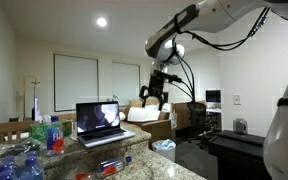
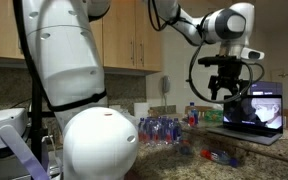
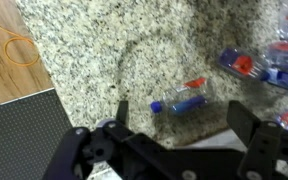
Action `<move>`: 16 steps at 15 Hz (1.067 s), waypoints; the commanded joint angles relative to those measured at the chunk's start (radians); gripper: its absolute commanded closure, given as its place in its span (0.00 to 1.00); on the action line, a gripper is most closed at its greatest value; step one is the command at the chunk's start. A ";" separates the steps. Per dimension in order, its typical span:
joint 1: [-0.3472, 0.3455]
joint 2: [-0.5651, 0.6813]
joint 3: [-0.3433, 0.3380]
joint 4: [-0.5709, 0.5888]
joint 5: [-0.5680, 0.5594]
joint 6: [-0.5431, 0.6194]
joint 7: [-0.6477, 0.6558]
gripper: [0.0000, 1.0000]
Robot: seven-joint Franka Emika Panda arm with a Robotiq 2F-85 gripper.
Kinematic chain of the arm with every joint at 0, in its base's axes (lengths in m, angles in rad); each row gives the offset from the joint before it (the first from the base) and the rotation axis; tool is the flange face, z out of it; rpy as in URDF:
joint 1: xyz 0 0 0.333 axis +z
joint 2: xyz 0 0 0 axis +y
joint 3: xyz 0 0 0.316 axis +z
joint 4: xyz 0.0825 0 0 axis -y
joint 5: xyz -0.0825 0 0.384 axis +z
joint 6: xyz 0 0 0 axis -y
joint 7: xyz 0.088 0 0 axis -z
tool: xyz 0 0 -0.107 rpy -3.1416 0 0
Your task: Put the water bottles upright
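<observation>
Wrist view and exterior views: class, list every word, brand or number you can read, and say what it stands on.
No text is readable.
Label band on the lying water bottle: too blurred.
The laptop screen: a picture, any writing too small.

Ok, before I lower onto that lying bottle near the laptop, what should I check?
1. Tool open: ok.
2. Tool empty: ok.
3. Lying bottle roughly between the fingers in the wrist view: ok.
4. Other bottles apart from it: ok.
5. Tool at grasp height: not ok, it hangs well above the counter.
6. Clearance from the laptop on descent: cannot tell.
</observation>
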 commanded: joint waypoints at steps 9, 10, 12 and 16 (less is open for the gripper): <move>-0.022 0.006 -0.006 0.154 0.038 -0.078 0.050 0.00; -0.022 0.007 -0.006 0.154 0.038 -0.078 0.050 0.00; -0.009 0.057 0.010 0.199 0.018 -0.100 0.047 0.00; 0.015 0.164 0.051 0.270 0.022 -0.120 0.083 0.00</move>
